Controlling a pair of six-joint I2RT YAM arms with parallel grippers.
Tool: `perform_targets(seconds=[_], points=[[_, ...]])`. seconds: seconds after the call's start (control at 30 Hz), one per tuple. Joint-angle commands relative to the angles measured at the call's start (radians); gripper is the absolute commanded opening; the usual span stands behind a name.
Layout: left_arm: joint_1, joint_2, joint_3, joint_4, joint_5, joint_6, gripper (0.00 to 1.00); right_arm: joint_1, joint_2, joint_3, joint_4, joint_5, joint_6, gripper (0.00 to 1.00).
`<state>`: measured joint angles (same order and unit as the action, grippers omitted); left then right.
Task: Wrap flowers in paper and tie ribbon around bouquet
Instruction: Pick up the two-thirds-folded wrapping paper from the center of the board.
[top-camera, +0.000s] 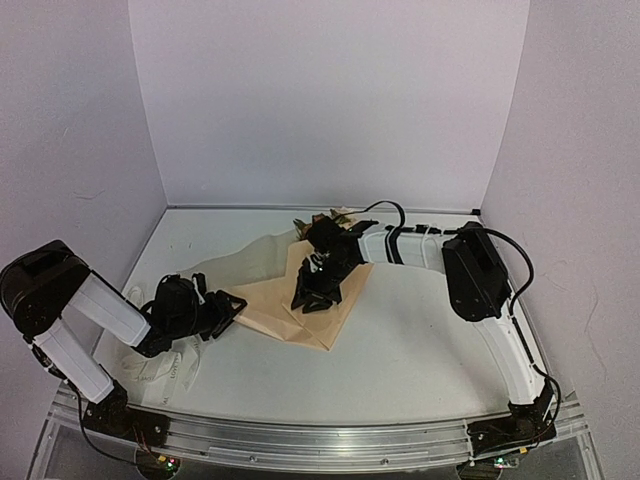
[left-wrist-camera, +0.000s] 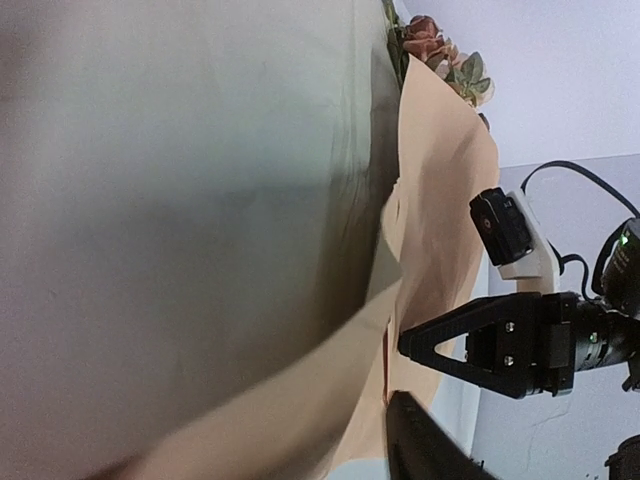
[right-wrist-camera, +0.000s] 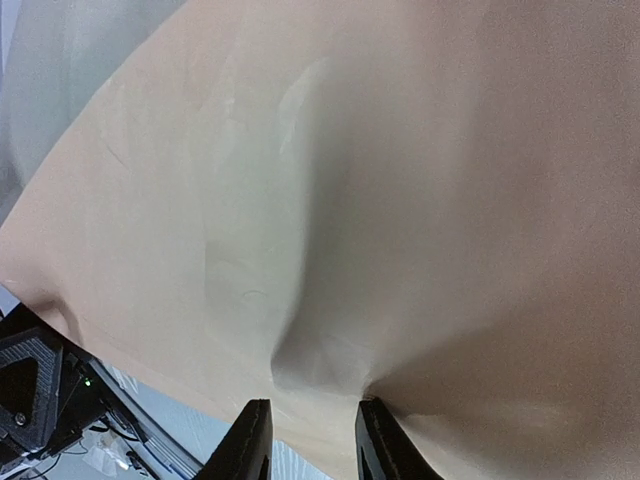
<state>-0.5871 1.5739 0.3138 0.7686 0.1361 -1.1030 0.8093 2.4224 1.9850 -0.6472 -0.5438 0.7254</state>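
While the right gripper (right-wrist-camera: 312, 408) bears down on the paper (right-wrist-camera: 420, 200) near the middle of the table (top-camera: 430, 350), its two fingertips (right-wrist-camera: 252, 440) stand a narrow gap apart, with tan sheet filling the space between them. A shadowed ridge and a small pucker in the paper run up from that gap, so the fingers straddle a raised fold. Whether they truly pinch it or only press beside it, I cannot tell.

Seen from above, this gripper sits on the middle of the folded sheet, which lies as a rough wedge with its pointed end toward the near edge. The flowers (top-camera: 326, 220) poke out at the sheet's far end, just beyond the right wrist, showing peach and rusty heads with green leaves.

The left gripper (top-camera: 232, 304) lies low at the paper's left corner, its tip just beside the edge. Only one dark finger (left-wrist-camera: 425, 450) shows in its own camera, so I cannot tell if it is released or clenched. The ribbon (top-camera: 172, 368) lies bunched on the table under the left arm, well apart from the right gripper.
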Motion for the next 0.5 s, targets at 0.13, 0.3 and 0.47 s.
perform_targets(seconds=[0.13, 0.3, 0.47], points=[[-0.002, 0.014, 0.01, -0.007, -0.068, -0.005, 0.14, 0.007, 0.025, 0.029, -0.014, 0.0, -0.015, 0.31], [-0.003, 0.019, 0.025, -0.027, -0.075, 0.049, 0.15, 0.007, 0.022, 0.021, -0.024, 0.001, -0.029, 0.31], [-0.008, -0.001, 0.026, -0.041, -0.082, 0.101, 0.33, 0.011, 0.016, 0.018, -0.038, -0.001, -0.05, 0.31]])
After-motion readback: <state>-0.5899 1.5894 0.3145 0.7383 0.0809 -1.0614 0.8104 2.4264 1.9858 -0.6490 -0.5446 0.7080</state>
